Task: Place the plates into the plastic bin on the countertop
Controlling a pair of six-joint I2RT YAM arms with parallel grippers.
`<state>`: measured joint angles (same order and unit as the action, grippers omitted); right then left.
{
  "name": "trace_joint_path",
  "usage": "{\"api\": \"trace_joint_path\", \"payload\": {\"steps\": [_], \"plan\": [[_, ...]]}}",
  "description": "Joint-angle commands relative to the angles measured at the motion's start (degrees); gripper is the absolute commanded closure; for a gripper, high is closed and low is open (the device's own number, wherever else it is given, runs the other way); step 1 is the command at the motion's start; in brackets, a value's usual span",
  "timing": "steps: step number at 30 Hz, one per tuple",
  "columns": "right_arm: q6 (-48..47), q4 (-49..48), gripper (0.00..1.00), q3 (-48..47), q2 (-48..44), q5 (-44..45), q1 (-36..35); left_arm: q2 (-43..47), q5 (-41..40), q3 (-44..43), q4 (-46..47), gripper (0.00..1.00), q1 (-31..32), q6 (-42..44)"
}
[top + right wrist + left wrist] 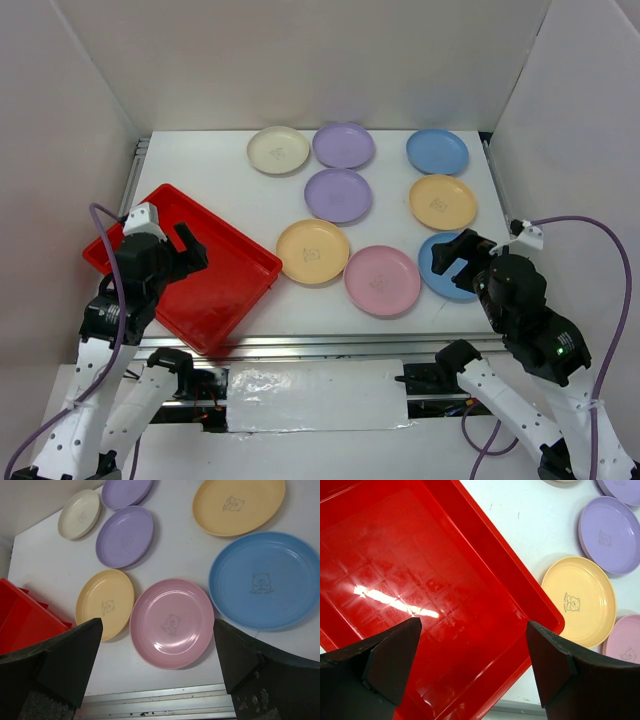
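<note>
Plates (172,622): bear marks legible from wrists only; left fingers (395,655), right fingers (65,660) wide.

no word, brand or number can be read anywhere. the only signs are small bear marks printed at the plates' centres. in the right wrist view the blue plate (262,582), above the right-hand jaw, carries a bear outline with a line of tiny lettering under it, too small to read. the pink plate (172,622), between the jaws, has the same bear and an unreadable line. the far yellow plate (237,502) and the near yellow plate (105,602), above the left-hand jaw, show it fainter. the bin (510,575) floor, between the left wrist's jaws, has moulded squares with small figures, none legible.
</note>
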<state>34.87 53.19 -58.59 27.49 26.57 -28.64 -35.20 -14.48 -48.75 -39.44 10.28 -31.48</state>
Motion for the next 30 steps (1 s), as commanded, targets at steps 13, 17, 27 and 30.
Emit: {"api": "trace_joint_path", "payload": {"steps": [13, 17, 27, 30], "plan": [[-0.6, -20.02, 0.0, 6.29, 9.67, -10.3, 1.13, -3.03, -1.78, -2.22, 0.33, 0.01, -0.26, -1.73], [-0.16, -27.42, 0.0, 3.14, 30.63, -14.44, 5.87, -3.03, -5.28, -2.84, -1.25, 0.01, -0.18, -3.14], [2.39, -34.22, 0.07, -19.35, 74.35, -26.28, 14.75, -2.86, -5.12, -2.49, -1.34, 0.01, -0.09, -3.15], [3.18, -32.72, 0.12, -26.47, 83.24, -29.55, 16.42, -2.68, -3.89, -2.31, -0.64, 0.01, -0.09, -2.53]]}}
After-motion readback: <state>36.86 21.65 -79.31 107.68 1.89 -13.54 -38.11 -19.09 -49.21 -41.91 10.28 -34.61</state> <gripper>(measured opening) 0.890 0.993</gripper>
